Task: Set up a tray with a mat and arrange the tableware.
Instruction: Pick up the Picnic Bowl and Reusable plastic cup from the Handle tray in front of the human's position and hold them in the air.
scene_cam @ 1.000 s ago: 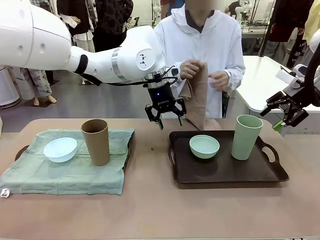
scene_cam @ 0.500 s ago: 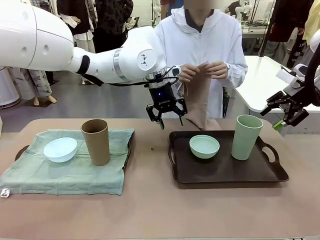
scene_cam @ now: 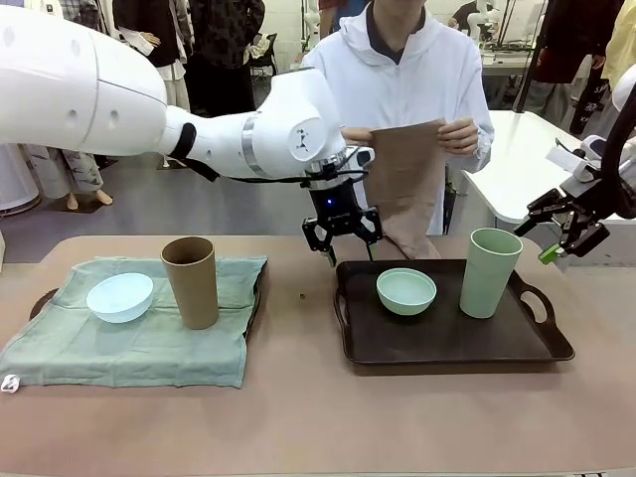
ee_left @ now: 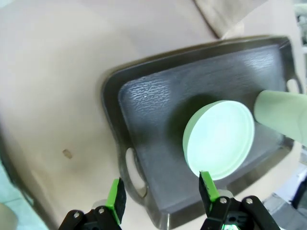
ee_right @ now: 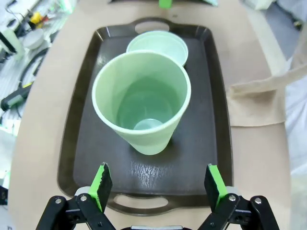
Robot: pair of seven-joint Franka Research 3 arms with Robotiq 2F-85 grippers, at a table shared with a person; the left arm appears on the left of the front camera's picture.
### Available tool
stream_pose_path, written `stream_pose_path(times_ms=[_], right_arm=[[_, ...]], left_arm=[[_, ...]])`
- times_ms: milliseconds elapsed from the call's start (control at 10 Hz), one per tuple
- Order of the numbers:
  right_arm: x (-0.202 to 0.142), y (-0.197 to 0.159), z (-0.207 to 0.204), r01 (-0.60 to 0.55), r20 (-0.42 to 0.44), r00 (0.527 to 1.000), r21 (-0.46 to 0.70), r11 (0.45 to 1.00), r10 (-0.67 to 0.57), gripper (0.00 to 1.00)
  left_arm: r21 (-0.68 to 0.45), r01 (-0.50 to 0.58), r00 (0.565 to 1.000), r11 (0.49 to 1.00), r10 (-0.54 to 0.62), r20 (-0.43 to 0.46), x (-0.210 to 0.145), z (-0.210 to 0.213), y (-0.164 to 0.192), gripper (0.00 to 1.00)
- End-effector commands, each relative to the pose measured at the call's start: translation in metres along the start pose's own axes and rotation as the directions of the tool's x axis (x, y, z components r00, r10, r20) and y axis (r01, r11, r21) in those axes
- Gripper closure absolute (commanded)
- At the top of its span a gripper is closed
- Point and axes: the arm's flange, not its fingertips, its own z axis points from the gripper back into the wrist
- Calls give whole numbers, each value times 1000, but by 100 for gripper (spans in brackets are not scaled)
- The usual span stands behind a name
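My left claw (scene_cam: 343, 241) hangs released and empty above the far left corner of the dark tray (scene_cam: 447, 348). Through its wrist camera I see its green pads (ee_left: 116, 196) spread over the tray's handled short edge, with the mint green bowl (ee_left: 219, 139) just beside one pad. That bowl sits in the tray's left half, and the pale green cup (scene_cam: 490, 272) stands upright near the right edge. My right claw (scene_cam: 561, 238) hovers above the dark tray's right end, jaws wide, gripping nothing. Its camera looks down into the pale green cup. Near the table's left edge a green mat (scene_cam: 149, 343) covers a second tray (scene_cam: 42, 301). The pale blue bowl (scene_cam: 120, 296) and the upright brown cup (scene_cam: 191, 281) stand side by side on it. At the far edge a person's hands (scene_cam: 459, 134) hold up a brown cloth (scene_cam: 405, 189).
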Motion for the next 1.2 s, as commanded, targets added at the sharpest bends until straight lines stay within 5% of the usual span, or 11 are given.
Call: stream_pose_path(times_ms=[0,200,800,1100], right_arm=[[-13,-10,0,9,76,997,7,1000,-10,0],[-21,-10,-8,-28,147,989,18,999,25,0],[-17,-17,-50,-153,166,973,-69,986,163,0],[-16,-21,-68,-144,171,975,18,989,139,0]], left_arm=[[11,6,999,1000,-6,37,2,-7,-8,19],[4,8,999,1000,-9,40,6,-19,-15,19],[40,42,998,998,-44,50,8,-38,-27,19],[40,31,998,999,-33,54,11,-39,-25,19]])
